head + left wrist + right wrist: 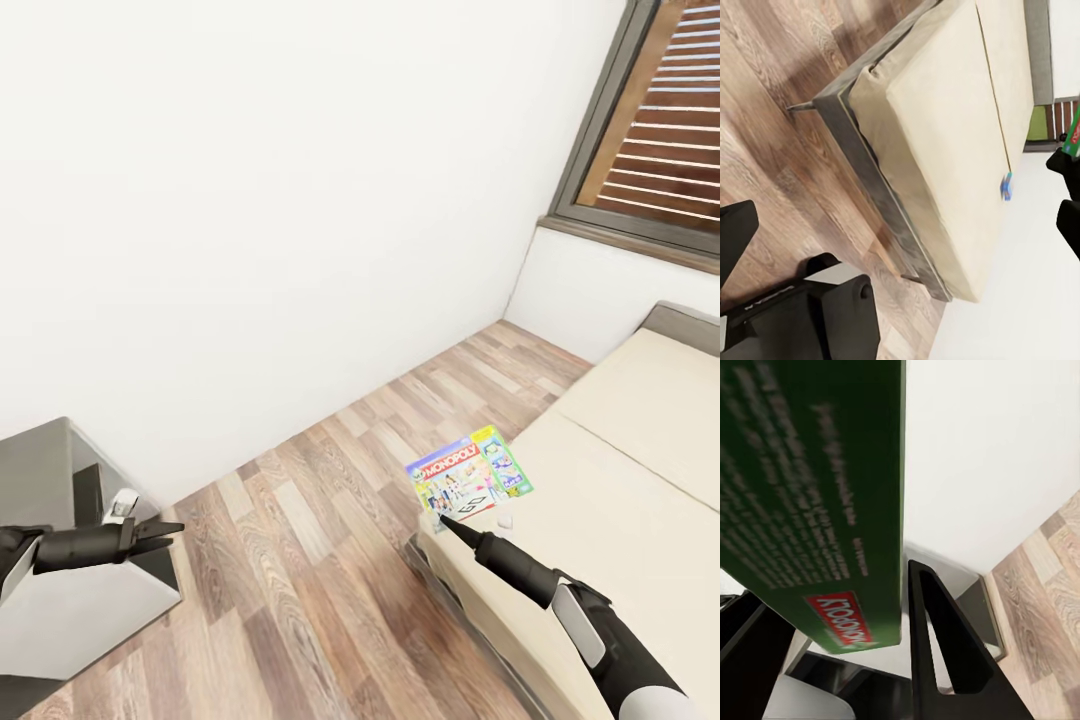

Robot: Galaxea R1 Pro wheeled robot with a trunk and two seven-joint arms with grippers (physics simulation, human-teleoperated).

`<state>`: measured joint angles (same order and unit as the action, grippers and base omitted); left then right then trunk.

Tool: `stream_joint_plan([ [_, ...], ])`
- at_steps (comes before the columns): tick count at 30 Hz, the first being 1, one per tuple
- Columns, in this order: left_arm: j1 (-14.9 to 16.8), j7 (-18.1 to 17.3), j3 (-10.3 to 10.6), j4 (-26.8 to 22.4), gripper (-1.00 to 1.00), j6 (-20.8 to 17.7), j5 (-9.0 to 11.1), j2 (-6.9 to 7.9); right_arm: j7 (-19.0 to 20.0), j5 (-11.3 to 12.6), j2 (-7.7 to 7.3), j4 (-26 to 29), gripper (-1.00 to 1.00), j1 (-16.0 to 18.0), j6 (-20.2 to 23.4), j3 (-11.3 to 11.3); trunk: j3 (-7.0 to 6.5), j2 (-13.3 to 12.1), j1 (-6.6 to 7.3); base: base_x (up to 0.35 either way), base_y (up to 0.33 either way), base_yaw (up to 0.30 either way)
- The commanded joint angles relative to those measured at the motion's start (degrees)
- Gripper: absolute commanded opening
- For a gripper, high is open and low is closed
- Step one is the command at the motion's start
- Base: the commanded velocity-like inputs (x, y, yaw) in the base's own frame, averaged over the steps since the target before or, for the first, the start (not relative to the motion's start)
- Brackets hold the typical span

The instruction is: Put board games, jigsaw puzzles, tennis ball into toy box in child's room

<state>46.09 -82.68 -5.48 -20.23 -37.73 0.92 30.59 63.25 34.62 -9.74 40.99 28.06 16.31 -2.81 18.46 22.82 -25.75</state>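
Note:
A light blue board game [470, 475], printed "MONOPOLY" in bright colours, is at the foot corner of the beige bed [620, 520]. My right gripper [445, 520] is shut on its near edge. In the right wrist view the box's dark green underside [795, 472] with a red logo sits between the black fingers [945, 645]. I cannot tell whether the box rests on the mattress or hangs just above it. My left gripper [168, 533] hovers beside a grey unit, fingers wide apart and holding nothing. The toy box is out of view.
The grey side unit [60, 580] stands at the left against the white wall. Wood-plank floor [320, 520] runs between it and the bed frame [862, 150]. A small blue item [1006, 186] lies at the mattress's far edge. A slatted window [660, 130] is upper right.

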Motion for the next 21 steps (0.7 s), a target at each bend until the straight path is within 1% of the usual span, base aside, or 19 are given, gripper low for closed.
stream_joint_plan([
  [1,0.1,-0.2,-0.1,0.0,1.00,-0.6,0.0,0.00,0.2,0.4,-0.01,0.0,-1.00,0.0,0.6,0.0,0.01,0.1,-0.03,0.000,0.000,0.154],
  [21,0.1,-0.2,-0.1,0.0,1.00,-0.6,0.0,-0.04,0.2,0.4,-0.01,-0.4,-1.00,0.0,0.5,0.0,-1.72,0.1,-0.03,0.000,0.000,0.154],
])
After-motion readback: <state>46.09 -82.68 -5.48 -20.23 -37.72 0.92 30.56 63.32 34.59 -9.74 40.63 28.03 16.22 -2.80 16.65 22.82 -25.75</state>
